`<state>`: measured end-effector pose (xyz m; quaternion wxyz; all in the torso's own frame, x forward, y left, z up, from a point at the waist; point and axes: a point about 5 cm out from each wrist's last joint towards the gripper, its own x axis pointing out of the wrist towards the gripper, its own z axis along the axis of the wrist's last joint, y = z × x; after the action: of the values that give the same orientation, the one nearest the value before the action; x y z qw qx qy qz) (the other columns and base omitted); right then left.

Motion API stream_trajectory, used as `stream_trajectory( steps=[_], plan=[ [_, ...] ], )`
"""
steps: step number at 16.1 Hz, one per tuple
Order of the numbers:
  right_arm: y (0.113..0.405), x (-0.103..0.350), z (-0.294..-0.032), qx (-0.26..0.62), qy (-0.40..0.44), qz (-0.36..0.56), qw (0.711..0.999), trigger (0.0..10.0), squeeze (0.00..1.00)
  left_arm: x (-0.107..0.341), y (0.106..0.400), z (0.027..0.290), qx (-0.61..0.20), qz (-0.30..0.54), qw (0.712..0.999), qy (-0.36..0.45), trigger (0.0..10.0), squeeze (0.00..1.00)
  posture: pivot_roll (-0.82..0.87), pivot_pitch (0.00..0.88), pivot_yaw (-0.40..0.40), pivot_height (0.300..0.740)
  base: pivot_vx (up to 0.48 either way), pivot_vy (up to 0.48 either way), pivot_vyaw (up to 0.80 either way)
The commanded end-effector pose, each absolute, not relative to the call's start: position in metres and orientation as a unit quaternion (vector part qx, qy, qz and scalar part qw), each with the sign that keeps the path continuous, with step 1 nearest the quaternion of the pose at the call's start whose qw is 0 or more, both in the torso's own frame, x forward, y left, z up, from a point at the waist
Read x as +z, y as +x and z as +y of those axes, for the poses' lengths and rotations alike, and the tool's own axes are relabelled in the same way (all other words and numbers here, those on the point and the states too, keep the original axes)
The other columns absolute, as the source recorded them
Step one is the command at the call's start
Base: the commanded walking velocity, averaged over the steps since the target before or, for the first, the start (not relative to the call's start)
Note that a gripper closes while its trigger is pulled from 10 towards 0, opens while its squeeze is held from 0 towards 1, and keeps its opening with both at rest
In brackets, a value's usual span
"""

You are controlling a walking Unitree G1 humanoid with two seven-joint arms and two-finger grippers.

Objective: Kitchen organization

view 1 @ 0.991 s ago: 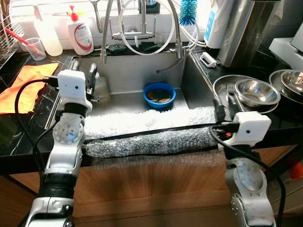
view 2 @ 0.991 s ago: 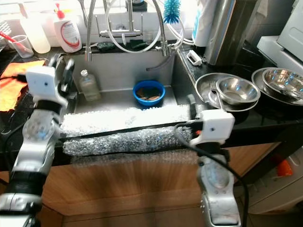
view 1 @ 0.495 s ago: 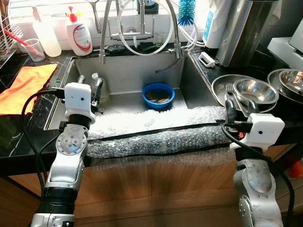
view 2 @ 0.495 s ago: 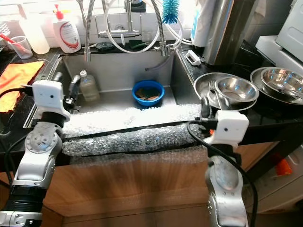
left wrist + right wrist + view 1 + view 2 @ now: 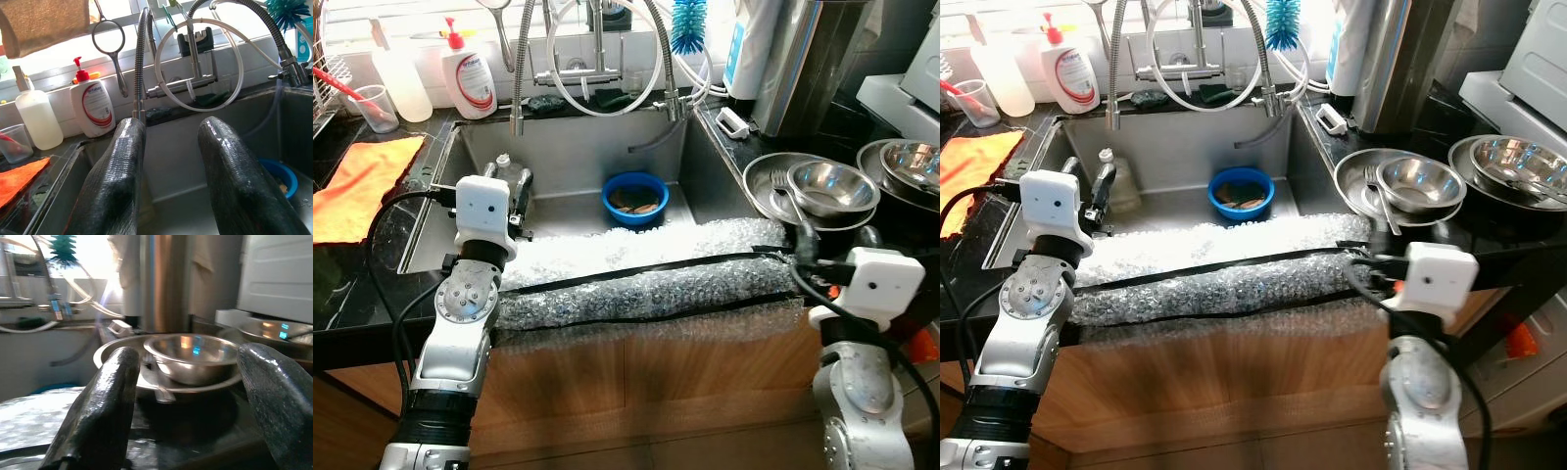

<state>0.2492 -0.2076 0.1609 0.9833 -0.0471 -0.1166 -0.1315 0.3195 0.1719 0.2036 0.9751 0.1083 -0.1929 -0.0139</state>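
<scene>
An orange cloth [image 5: 357, 186] lies on the dark counter left of the sink [image 5: 578, 147]. The left gripper [image 5: 168, 161] hangs spread and empty over the sink's left end, near a small bottle [image 5: 1121, 186]. A blue bowl [image 5: 635, 199] sits mid-basin. The right gripper [image 5: 188, 401], spread and empty, faces the steel bowl [image 5: 832, 186] on its plate.

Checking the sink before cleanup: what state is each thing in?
Left claw: open, above the sink.
Right claw: open, facing the steel bowl.
Blue bowl: upright in the sink, scraps inside.
Steel bowl: upright, nested in a wider dish.
Orange cloth: spread flat.
</scene>
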Motion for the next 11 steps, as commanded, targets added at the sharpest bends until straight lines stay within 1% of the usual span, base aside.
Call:
stream_trajectory(
  steps=[1,4,8,11],
  plan=[
    [0.251,0.156,-0.212,-0.146,-0.031,-0.099,0.984,10.0,0.00,0.204,0.318,0.170,-0.019,-0.194,0.974,0.118,10.0,0.00,-0.06,0.014,0.032,0.740,0.000,0.000,0.00],
    [0.260,0.153,-0.214,-0.147,-0.002,-0.084,0.986,10.0,0.00,0.205,0.318,0.171,-0.017,-0.194,0.974,0.118,10.0,0.00,-0.06,0.022,0.028,0.740,0.000,0.000,0.00],
    [0.274,0.154,-0.204,-0.113,0.019,-0.082,0.990,10.0,0.00,0.206,0.318,0.170,-0.016,-0.197,0.973,0.118,10.0,0.00,-0.06,0.026,0.028,0.740,0.000,0.000,0.00],
    [0.278,0.155,-0.201,-0.105,0.020,-0.083,0.991,10.0,0.00,0.206,0.319,0.169,-0.016,-0.198,0.973,0.119,10.0,0.00,-0.06,0.028,0.027,0.740,0.000,0.000,0.00]
  ],
)
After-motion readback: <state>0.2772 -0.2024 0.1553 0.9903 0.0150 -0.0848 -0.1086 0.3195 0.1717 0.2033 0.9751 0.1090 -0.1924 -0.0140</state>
